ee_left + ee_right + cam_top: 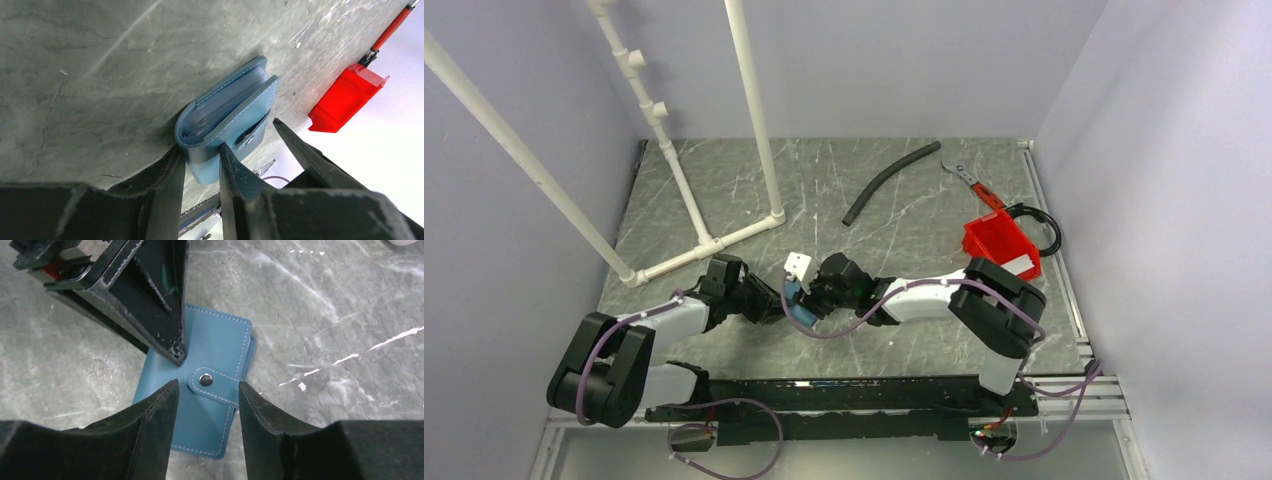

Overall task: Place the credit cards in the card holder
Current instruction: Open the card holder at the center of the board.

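Two arms meet over the card holder (802, 310), which lies closed on the grey, white-veined counter (904, 240), a little toward six o'clock of centre. The left gripper (200, 152) is clamped on the holder's folded spine. One finger appears to lie beneath it against the stone and the other on its upper face, a hold that looks meant to brace the wallet while the other arm works. The right gripper (207, 384) hangs above with its jaws apart, straddling the strap (222, 390) and its metal snap (204, 379) without visibly touching either. The fastened snap would seem to be the obstacle, since nothing can go in until the flap is freed. The holder is a smooth, leather-like blue with pale stitching round its edges, and its inner pockets show as thin stacked layers at the open side. No credit cards can be made out in any view. A red plastic bin (999, 245) sits at about two o'clock from the holder, and a curved black hose (889, 182) at one o'clock.
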